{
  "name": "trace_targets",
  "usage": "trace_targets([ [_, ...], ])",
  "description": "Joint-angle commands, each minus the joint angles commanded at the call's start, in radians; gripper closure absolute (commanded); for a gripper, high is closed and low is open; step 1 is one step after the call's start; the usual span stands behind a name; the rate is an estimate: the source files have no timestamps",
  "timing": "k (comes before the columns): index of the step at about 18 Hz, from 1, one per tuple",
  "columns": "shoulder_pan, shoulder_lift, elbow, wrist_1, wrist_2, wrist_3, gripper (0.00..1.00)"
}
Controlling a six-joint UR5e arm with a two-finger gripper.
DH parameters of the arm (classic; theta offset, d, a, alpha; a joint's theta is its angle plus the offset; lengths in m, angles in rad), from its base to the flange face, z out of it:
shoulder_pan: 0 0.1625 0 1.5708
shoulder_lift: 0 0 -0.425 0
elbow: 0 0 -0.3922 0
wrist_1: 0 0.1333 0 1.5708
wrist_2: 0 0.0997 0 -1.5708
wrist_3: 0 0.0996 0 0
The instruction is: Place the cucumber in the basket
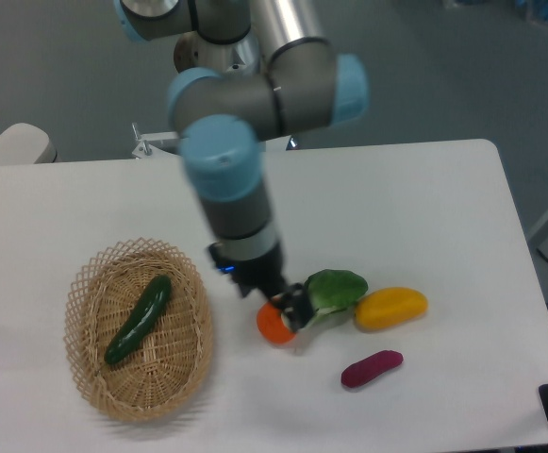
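Note:
The dark green cucumber (139, 319) lies diagonally inside the tan wicker basket (90, 377) at the table's front left. My gripper (290, 311) is to the right of the basket, low over the table beside an orange round vegetable (273, 325) and the leafy bok choy (334, 289). It holds nothing that I can see. Its fingers are small and dark against the vegetables, so whether they are open or shut is unclear.
A yellow-orange mango-like fruit (390, 308) lies right of the bok choy. A short purple-red oblong vegetable (372, 368) lies near the front edge. The arm's forearm (240, 203) rises over the table's middle. The white table (424, 198) ends at right and front.

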State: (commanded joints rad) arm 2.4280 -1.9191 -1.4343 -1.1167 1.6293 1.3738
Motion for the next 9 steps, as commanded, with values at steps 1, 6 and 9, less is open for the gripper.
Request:
trace_targets([
  [1,0.029,0.008,0.002,-0.009,-0.018,0.055,0.0],
  [6,0.105,0.009,0.003,-0.011,-0.035,0.232,0.0],
  [9,0.121,0.009,0.003,-0.011,-0.037,0.241,0.0],
])
